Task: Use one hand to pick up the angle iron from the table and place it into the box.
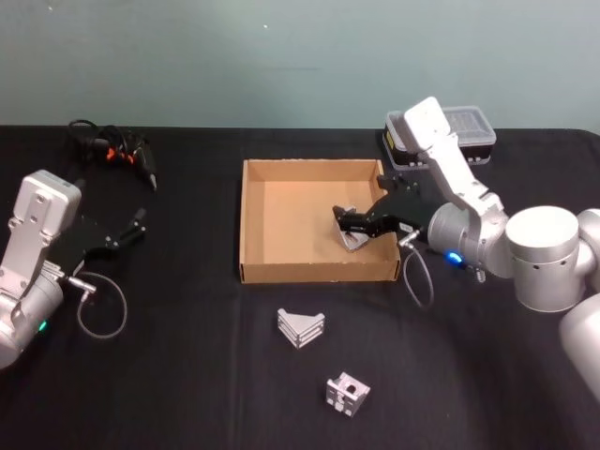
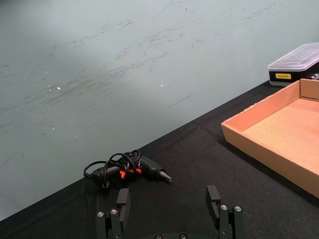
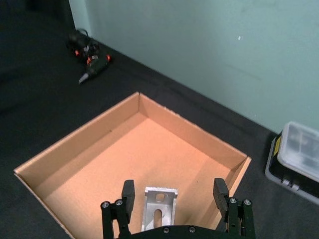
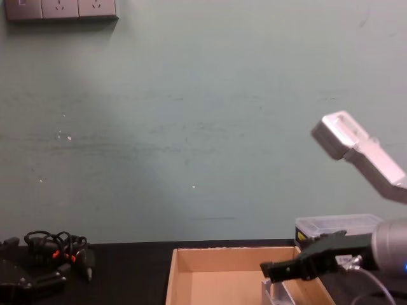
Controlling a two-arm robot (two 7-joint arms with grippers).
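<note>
The tan cardboard box (image 1: pixel 309 165) sits at mid-table. A silver angle iron (image 1: pixel 352 236) rests inside it near the right wall, slotted face up in the right wrist view (image 3: pixel 159 211). My right gripper (image 1: pixel 345 223) hovers just over that piece, open, its fingers (image 3: pixel 128 191) standing well clear on either side of the metal. From the chest the same gripper (image 4: pixel 272 271) reaches in over the box rim (image 4: pixel 216 253). A second angle iron (image 1: pixel 301 328) lies on the black table (image 1: pixel 187 375) in front of the box. My left gripper (image 1: pixel 137 225) is parked open at the left.
A small metal corner block (image 1: pixel 347 394) lies near the front of the table. A black tool with orange marks and a coiled cable (image 1: pixel 114 150) is at the back left. A black case with a clear lid (image 1: pixel 464 131) stands behind my right arm.
</note>
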